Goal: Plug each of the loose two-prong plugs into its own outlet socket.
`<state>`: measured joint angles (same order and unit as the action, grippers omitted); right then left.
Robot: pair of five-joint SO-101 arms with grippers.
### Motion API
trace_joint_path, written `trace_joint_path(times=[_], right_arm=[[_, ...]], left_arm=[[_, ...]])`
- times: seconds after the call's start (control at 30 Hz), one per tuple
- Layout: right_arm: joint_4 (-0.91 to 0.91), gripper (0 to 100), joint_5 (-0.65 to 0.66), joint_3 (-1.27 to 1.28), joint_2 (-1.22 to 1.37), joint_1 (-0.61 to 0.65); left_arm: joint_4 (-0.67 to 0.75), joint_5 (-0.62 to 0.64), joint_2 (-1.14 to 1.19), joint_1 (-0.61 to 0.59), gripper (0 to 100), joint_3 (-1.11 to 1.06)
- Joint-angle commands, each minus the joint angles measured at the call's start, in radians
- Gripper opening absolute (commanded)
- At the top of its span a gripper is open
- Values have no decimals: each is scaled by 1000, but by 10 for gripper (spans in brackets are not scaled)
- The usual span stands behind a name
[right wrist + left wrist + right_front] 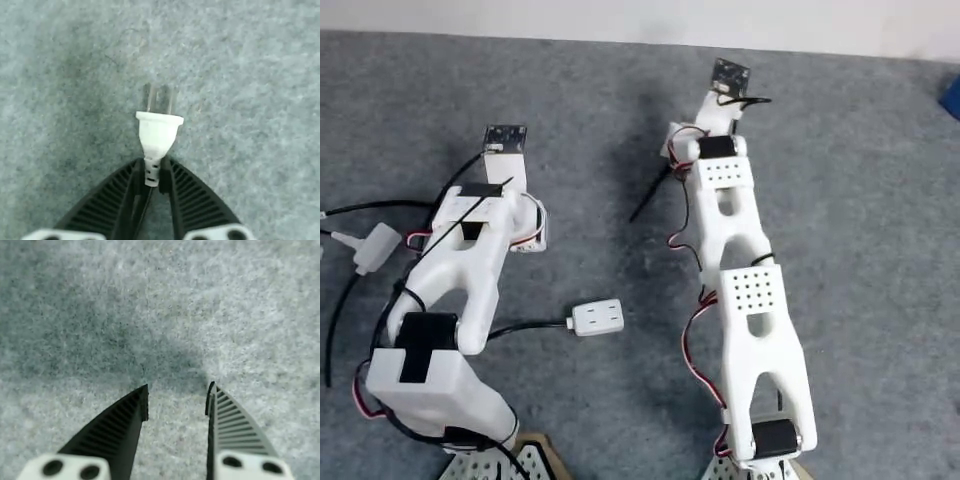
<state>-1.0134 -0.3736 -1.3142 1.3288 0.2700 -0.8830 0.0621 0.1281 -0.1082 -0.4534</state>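
Grey felt [850, 220] lay under both arms. The right gripper [154, 167] was clamped on the ribbed neck of a white two-prong plug [159, 131], probably so that the prongs [160, 99] stuck out free ahead of the fingers, ready to meet a socket. The plug hung over bare felt with its black cord [650, 195] trailing beside the arm, well apart from the white outlet block [597, 317] lying between the two arms. The left gripper [177, 400] hovered over bare felt with its jaws apart and nothing between them, likely free to steady the block. Counted: two arms, one held plug with two prongs, one outlet block, and one further white corded piece [375, 247] beyond the left arm — plug or socket, it could not be told.
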Motion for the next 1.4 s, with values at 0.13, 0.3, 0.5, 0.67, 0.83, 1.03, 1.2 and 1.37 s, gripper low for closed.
trace_joint_path(times=[0.13, 0.3, 0.5, 0.67, 0.83, 1.03, 1.2, 1.37], right_arm=[[-214, 3, 12, -51, -42, 15], [-579, 6, 196, -128, -231, 21], [-754, 6, 519, 58, -444, 8], [-750, 6, 657, 487, -622, 25], [-587, 7, 350, 559, -680, 36], [-455, 52, 84, 559, -645, 91], [-343, 283, -20, 558, -573, 116], [-248, 248, -29, 558, -504, 101]], left_arm=[[14, 9, -5, 16, 200, 2], [14, 9, -5, 16, 200, 7], [14, 9, -7, 16, 200, 5], [14, 9, -7, 16, 200, 7], [14, 9, -7, 16, 200, 7], [14, 9, -7, 16, 200, 7], [14, 9, -7, 16, 200, 7], [14, 9, -7, 16, 200, 7]])
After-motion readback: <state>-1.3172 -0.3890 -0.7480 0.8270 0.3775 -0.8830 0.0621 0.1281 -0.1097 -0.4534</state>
